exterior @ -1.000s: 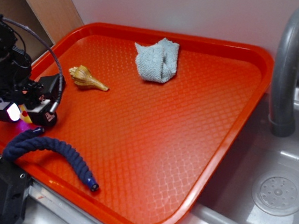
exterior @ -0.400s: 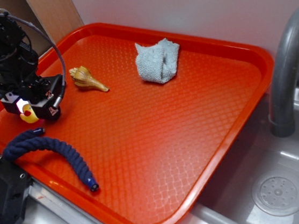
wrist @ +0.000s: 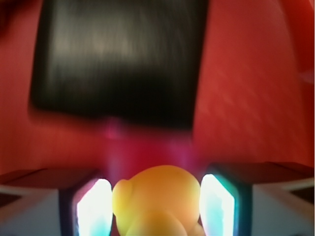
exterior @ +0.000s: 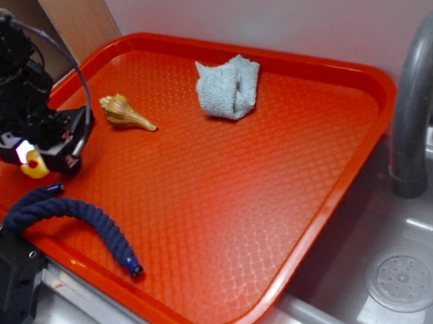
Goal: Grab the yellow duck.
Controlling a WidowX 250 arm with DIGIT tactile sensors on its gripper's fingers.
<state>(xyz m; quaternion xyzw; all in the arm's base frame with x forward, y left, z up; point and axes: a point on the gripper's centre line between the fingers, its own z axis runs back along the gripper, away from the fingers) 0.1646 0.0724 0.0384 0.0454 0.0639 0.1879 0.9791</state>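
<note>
Yellow duck (wrist: pixel 157 201) sits between the gripper (exterior: pixel 35 161) fingers (wrist: pixel 93 209), clamped on both sides, at left end of the red tray (exterior: pixel 229 207). Black block (wrist: pixel 120 61) just beyond; rope (exterior: pixel 74 217) near.

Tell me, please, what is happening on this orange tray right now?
The robot's gripper is closed on the yellow duck at the left end of the orange tray, with the duck between its fingers. A black block sits just beyond it. The seashell, grey cloth and blue rope lie untouched.
</note>
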